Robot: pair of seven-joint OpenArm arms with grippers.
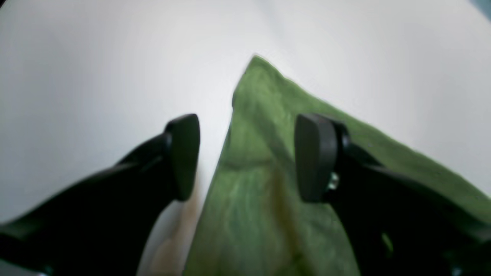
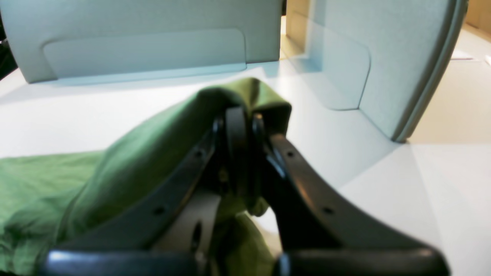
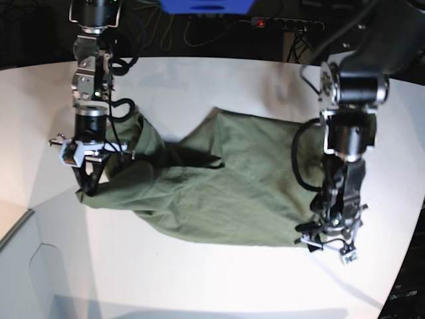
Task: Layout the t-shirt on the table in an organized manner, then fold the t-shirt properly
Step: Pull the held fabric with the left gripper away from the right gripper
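While you look down the left wrist camera, nearest to you stand the two black pads of the left tool [image 1: 247, 157], spread well apart with nothing between them. A pointed corner of the one t-shirt [image 1: 261, 184] lies flat on the white desk [image 1: 96, 69] beneath the gap, closer to the right-hand pad. No pad touches the cloth as far as you can tell from this blurred view.

In the right wrist camera, the right tool [image 2: 243, 153] has its two jaws pressed together, and they pinch a fold of the t-shirt [image 2: 153, 153]. The cloth drapes up over the fingertips in a hump and falls away to the left, where it spreads flat on the desk [image 2: 364, 184]. Beyond it you see two pale grey partition panels [image 2: 145, 38] standing on the far side.

From the base camera you can count one t-shirt [image 3: 226, 193], two arms and two tools. The shirt lies rumpled across the middle of the desk [image 3: 199, 279], spanning from one arm to the other. The left tool [image 3: 330, 238] sits at the shirt's lower corner on the view's right. The right tool [image 3: 88, 181] grips the edge on the view's left, with cloth bunched up beside that arm.
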